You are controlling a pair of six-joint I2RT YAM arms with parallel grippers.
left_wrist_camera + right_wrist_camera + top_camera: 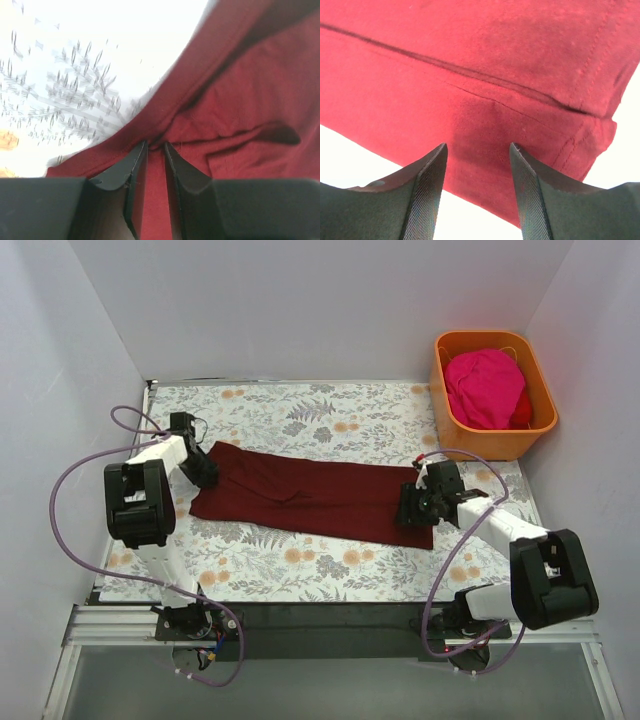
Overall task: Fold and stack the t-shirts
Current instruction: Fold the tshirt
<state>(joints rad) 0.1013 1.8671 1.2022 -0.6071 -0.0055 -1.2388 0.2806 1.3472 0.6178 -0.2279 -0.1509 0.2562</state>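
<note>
Left gripper pinching maroon shirt edge, fingers nearly closed, at frame left. Right gripper open over shirt's right end, arm bent low. Pink shirt in tub, upper right.

The right gripper is covering the right end of the maroon t-shirt in the top view, and the left gripper is hiding its left corner. The pink t-shirt is lying bunched in the orange tub, concealing a red cloth peeking beside it. Glare is washing out the floral tablecloth in the left wrist view.
</note>
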